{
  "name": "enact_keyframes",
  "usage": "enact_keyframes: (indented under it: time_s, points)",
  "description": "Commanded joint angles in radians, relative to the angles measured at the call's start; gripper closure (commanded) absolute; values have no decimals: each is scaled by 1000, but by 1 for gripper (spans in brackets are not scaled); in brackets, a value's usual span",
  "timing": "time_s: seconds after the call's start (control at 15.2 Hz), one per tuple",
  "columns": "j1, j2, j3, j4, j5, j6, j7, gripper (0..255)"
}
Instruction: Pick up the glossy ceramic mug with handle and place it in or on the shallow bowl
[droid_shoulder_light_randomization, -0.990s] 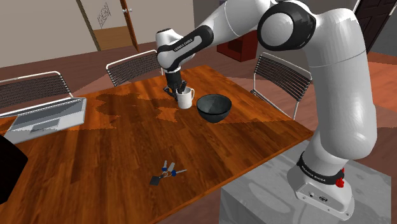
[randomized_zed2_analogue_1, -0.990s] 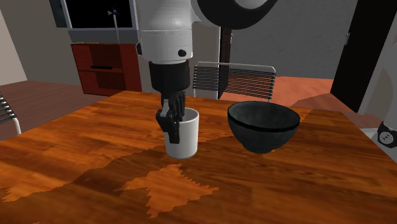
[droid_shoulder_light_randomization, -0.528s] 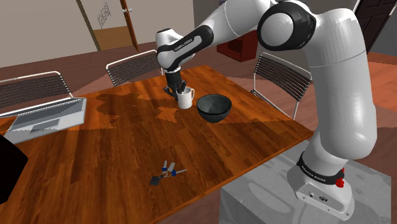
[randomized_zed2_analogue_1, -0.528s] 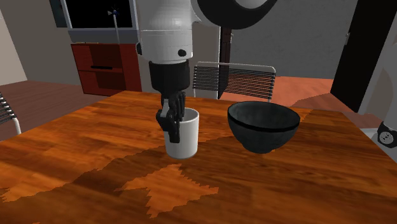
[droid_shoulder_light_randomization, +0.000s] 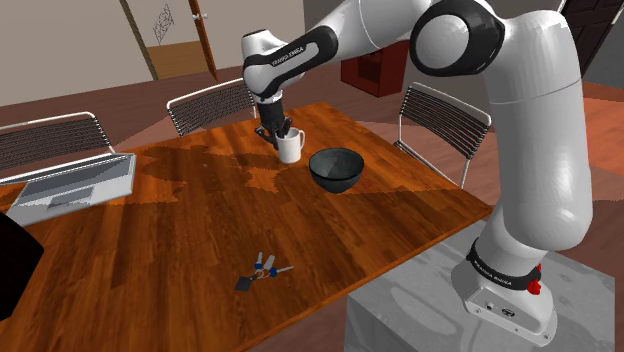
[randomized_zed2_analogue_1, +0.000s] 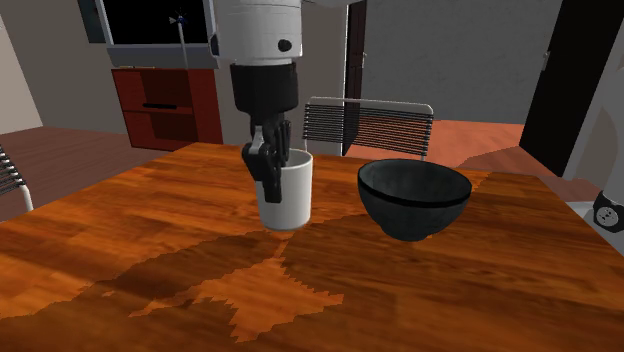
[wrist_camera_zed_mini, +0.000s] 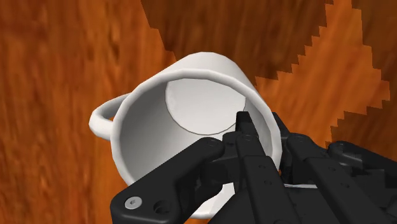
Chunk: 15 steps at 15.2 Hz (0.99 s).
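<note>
Mug (droid_shoulder_light_randomization: 292, 148) in the shoulder view is white, upright, over the far part of the wooden table (droid_shoulder_light_randomization: 200, 220), just beside the dark bowl (droid_shoulder_light_randomization: 335, 169) on that view's left, not touching it. Black gripper (droid_shoulder_light_randomization: 279, 136) comes down on the mug's rim from above, jaws nearly closed on the mug's wall. Grey laptop (droid_shoulder_light_randomization: 75, 185) lies at the table's left edge in this view, bunch of keys (droid_shoulder_light_randomization: 260, 270) near the front edge, well apart from the mug; grey stand (droid_shoulder_light_randomization: 450, 300) at lower right. Second exterior view: mug (randomized_zed2_analogue_1: 288, 195) hangs from the gripper (randomized_zed2_analogue_1: 272, 178), one finger outside the wall, the other inside; base looks just clear of the tabletop with a shadow under it. Bowl (randomized_zed2_analogue_1: 413, 198) sits on the table to this view's right of the mug, with a gap between them. Chair (randomized_zed2_analogue_1: 370, 125) and red cabinet (randomized_zed2_analogue_1: 165, 105) stand behind. Wrist view: gripper (wrist_camera_zed_mini: 262, 130) pinches the mug (wrist_camera_zed_mini: 153, 121) rim between its fingers (wrist_camera_zed_mini: 245, 130); handle (wrist_camera_zed_mini: 102, 118) sticks out on the side away from the gripper, wood grain below.
</note>
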Motion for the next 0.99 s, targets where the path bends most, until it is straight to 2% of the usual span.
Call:
enact_keyframes:
  time_s: [0.0, 0.92]
  points:
    - [-1, -9, 0, 16, 1, -25, -2, 255]
    - [2, -36, 3, 163, 7, -199, -12, 255]
